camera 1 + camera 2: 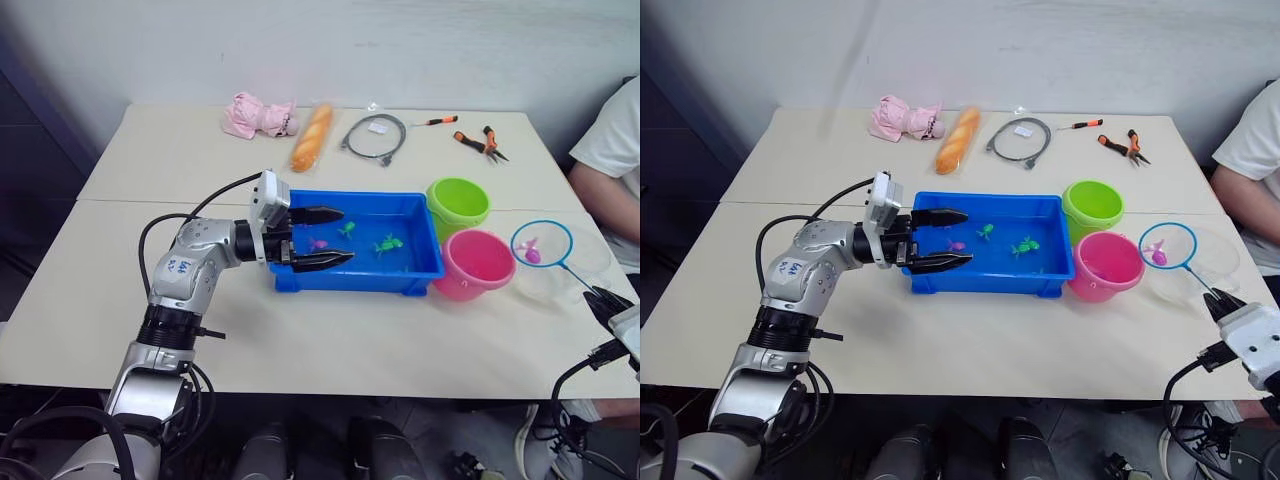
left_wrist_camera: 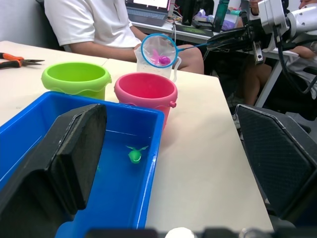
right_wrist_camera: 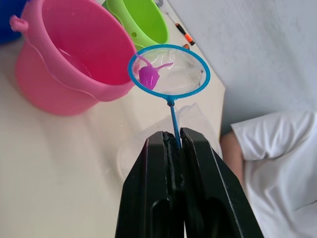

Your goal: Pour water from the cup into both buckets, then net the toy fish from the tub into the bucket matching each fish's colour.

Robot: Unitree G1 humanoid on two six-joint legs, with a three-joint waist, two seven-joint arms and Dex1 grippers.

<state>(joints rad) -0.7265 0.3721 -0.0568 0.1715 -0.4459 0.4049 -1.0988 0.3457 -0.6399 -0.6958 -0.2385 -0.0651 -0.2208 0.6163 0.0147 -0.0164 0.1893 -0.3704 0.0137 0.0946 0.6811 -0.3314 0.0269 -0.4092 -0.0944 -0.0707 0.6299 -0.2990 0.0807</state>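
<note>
The right gripper [image 3: 174,144] has its two fingers clamped tight on the thin handle of the net [image 3: 170,70], far from the hoop, which lets the hoop reach out past the pink bucket [image 1: 474,264] while the arm stays back at the table's near right corner. A magenta fish [image 3: 149,76] lies in the mesh at the hoop's edge nearest the pink bucket, and the hoop hangs above the clear cup [image 1: 560,272], just beside that bucket rather than over it; judging by that, the fish is caught but not yet tipped in, and the hoop needs to swing toward the robot's left over the pink rim. The green bucket [image 1: 458,203] stands just behind the pink one, both close against the right end of the tub [image 1: 360,277], so the carry from water to bucket is short. The left gripper [image 1: 318,238] reaches in from the tub's left end with its jaws spread wide, both fingers well higher than the tub's walls, holding nothing; it is not steadying the tub, and neither finger touches the rim. In the tub a small pink fish [image 1: 318,243] and two green fish [image 1: 389,244] float in shallow water. A person's arm [image 1: 602,195] rests at the table's right edge.
</note>
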